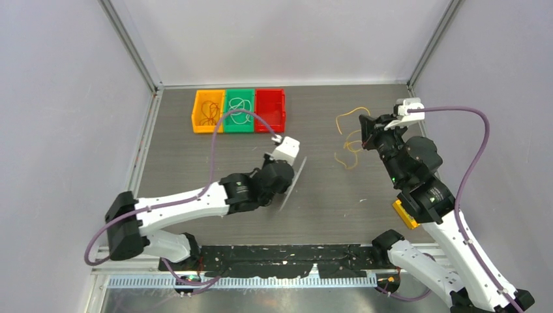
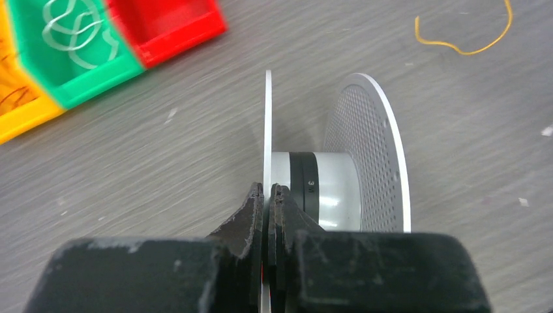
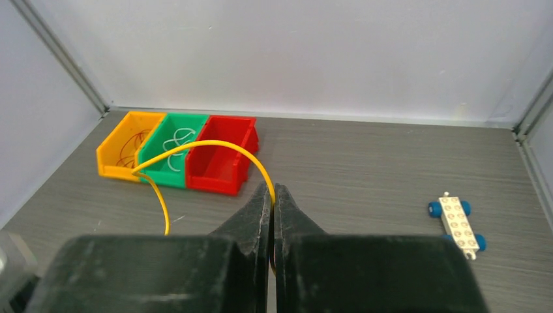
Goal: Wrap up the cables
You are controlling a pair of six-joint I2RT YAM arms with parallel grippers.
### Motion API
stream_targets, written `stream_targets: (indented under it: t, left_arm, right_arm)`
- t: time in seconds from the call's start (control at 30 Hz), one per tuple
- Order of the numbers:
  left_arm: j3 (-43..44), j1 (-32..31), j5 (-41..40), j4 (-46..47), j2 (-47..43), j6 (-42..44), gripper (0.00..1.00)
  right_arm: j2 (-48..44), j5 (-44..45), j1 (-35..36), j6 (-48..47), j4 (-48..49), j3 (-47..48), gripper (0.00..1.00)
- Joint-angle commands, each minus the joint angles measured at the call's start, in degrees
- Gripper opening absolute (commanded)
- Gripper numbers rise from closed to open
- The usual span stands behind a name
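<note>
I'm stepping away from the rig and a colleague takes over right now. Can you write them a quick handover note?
Left gripper: shut on the thin flange of the white spool, which it holds on edge near the middle of the table.
Right gripper: shut on the yellow wire. The rest of the wire trails in loose loops over the right side of the table.
Done: spool and wire are both gripped.
Left: no wire is on the spool's hub yet. Bring the wire to the hub and wind it all on.
</note>
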Motion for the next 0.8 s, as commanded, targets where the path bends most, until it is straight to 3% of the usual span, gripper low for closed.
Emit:
stream_targets:
  t: [0.0,0.4,0.67,0.77]
  left_arm:
    - [-4.6,3.3,-3.6,-0.4,-9.6,0.0,0.00]
    - [-7.2,6.5,-1.5,-6.9,-12.8,-7.9,0.00]
    - [-8.4,8.0,0.8,-7.0,-15.0,-9.0,0.25]
    - [-9.0,8.7,2.2,-6.9,-15.8,-9.1,0.28]
  right_arm:
    - [1.3,-5.4,0.1,3.3,0.2,-0.4,0.06]
    - [4.0,-6.7,4.0,3.1,-1.0,0.2,0.06]
    - [5.0,-7.1,5.8,3.2,-1.7,1.2,0.05]
    - [5.6,-7.7,7.2,2.5,-2.1,1.6,0.06]
